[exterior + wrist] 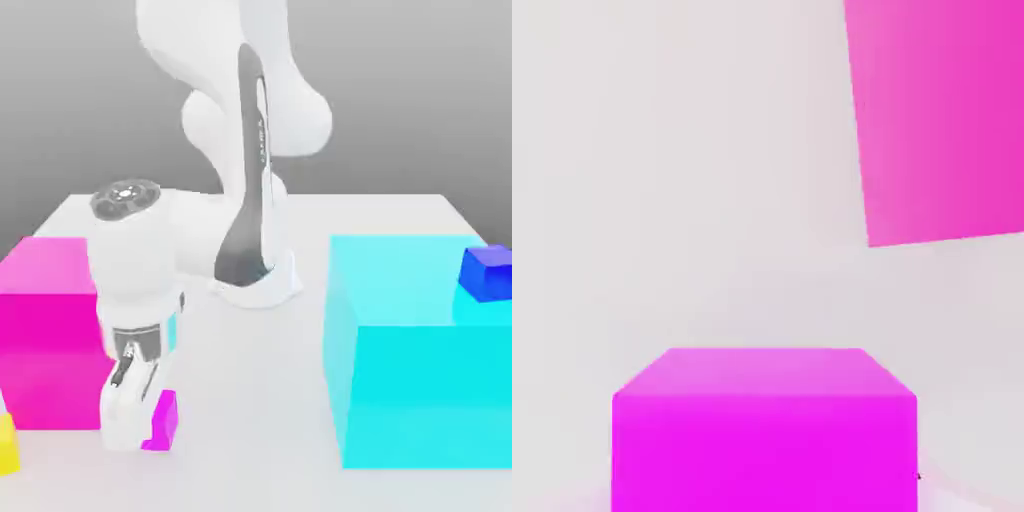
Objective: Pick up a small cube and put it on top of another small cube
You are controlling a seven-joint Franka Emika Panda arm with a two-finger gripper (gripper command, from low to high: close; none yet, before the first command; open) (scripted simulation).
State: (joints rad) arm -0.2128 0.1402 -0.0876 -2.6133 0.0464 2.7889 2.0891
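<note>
One small cube (163,419) beside end effector (125,425)

No text, label, brand, number or sign can be read on anything in these pictures

The arm's hand is low over the table (400,215), its jaws at the small magenta cube (162,420) beside the large magenta block (45,330).

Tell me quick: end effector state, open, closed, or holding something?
End effector: cannot be told; it is low at the table beside the small magenta cube, which sits close under the hand camera.
</note>
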